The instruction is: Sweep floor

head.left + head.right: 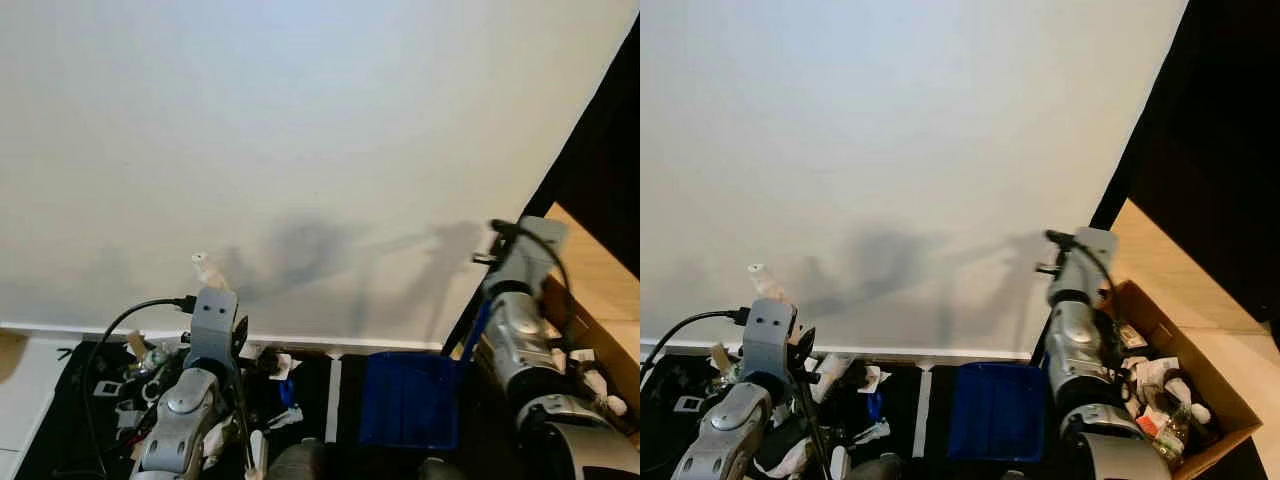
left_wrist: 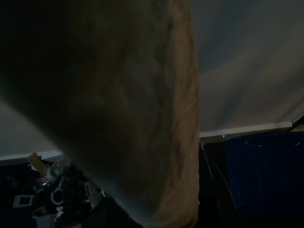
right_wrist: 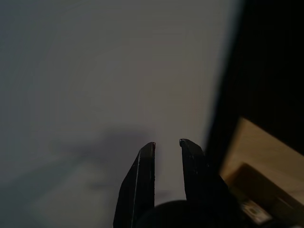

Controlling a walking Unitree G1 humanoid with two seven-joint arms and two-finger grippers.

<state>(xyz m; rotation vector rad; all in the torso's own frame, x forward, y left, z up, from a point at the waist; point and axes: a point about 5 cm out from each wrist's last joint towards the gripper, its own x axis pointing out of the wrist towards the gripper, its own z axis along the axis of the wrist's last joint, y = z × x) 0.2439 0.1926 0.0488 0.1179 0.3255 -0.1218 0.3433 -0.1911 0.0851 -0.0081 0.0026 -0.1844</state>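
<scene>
Blue dustpan [image 1: 410,398] standing on the dark floor near the white wall [image 1: 300,150], between both silver arms. Right gripper [image 3: 166,146] raised toward the wall, fingers slightly parted, holding the dustpan's handle. Left gripper's finger state impossible to tell; something broad and blurred right against its camera. Cardboard box [image 1: 1200,400] of clutter at right; litter [image 1: 140,375] scattered at left.

I see a plain white wall [image 1: 300,130] ahead, a dark doorway [image 1: 1220,150] to its right, a cardboard box [image 1: 1215,425] of clutter beside it, and a plastic bottle [image 2: 57,168] among litter on black matting.
</scene>
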